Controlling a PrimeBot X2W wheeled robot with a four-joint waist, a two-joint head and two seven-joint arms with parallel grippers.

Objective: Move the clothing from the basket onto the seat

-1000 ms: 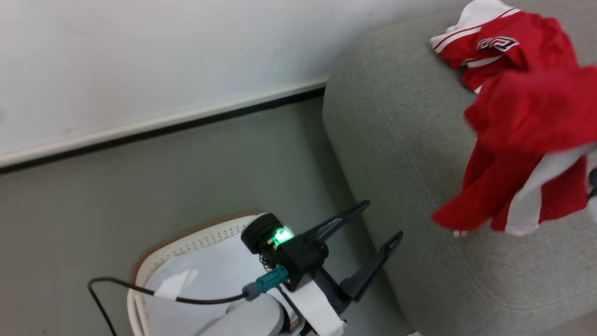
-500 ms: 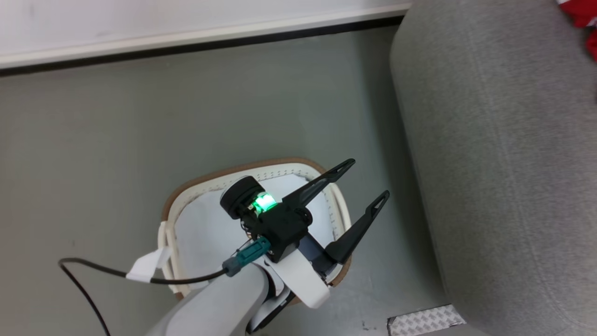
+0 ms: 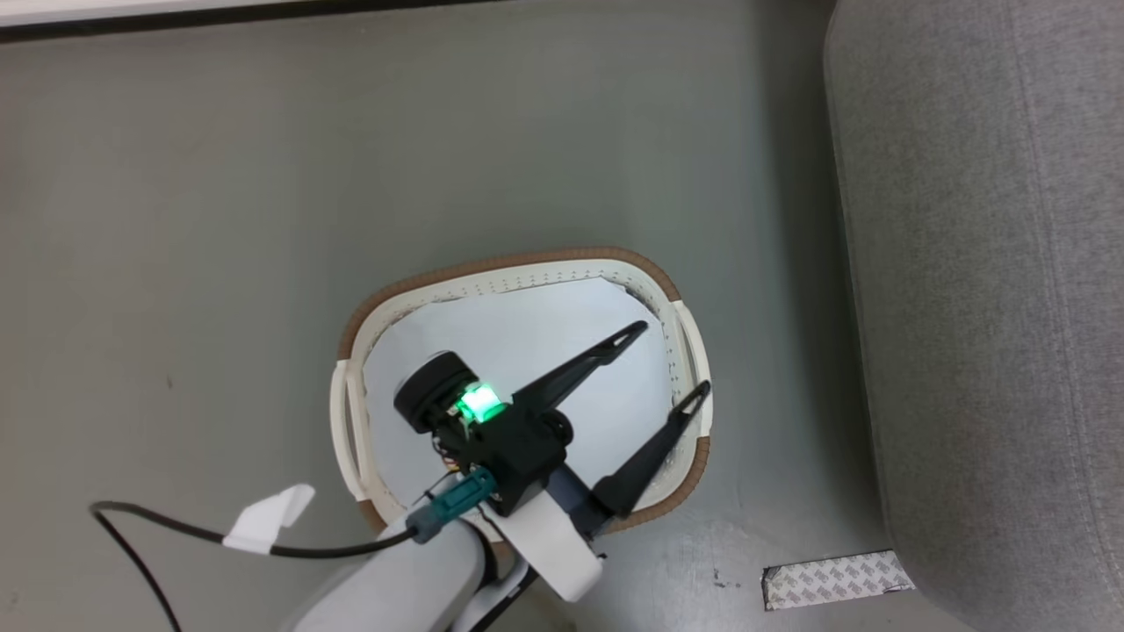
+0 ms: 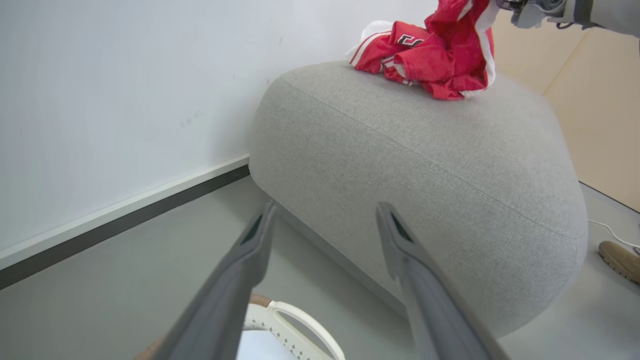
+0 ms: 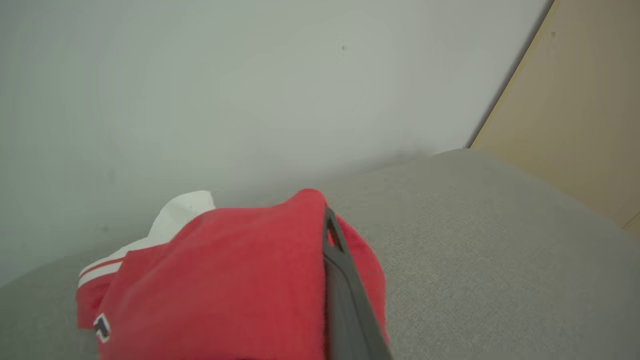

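The cream basket (image 3: 527, 268) with its brown rim stands on the floor, and a flat white sheet (image 3: 527, 342) lines its inside. My left gripper (image 3: 672, 358) hangs open over the basket's right half with nothing between its fingers (image 4: 250, 250). The grey seat (image 3: 983, 307) rises to the right of the basket. Red clothing (image 4: 400, 50) with white trim and a number print lies on the seat's top (image 4: 425, 150). My right gripper (image 4: 530, 10) is shut on another red garment (image 5: 225, 280), which hangs down onto that pile; one finger (image 5: 345, 290) shows beside the cloth.
A white wall with a dark baseboard (image 4: 125, 220) runs behind the seat. A patch of patterned tape (image 3: 834, 579) lies on the floor by the seat's base. My left arm's cable carries a white tag (image 3: 268, 518). A shoe (image 4: 620, 260) shows beyond the seat.
The head camera has swung down, so the basket now sits mid-picture and the seat's top with the clothing has left that view. The left gripper stays open above the basket.
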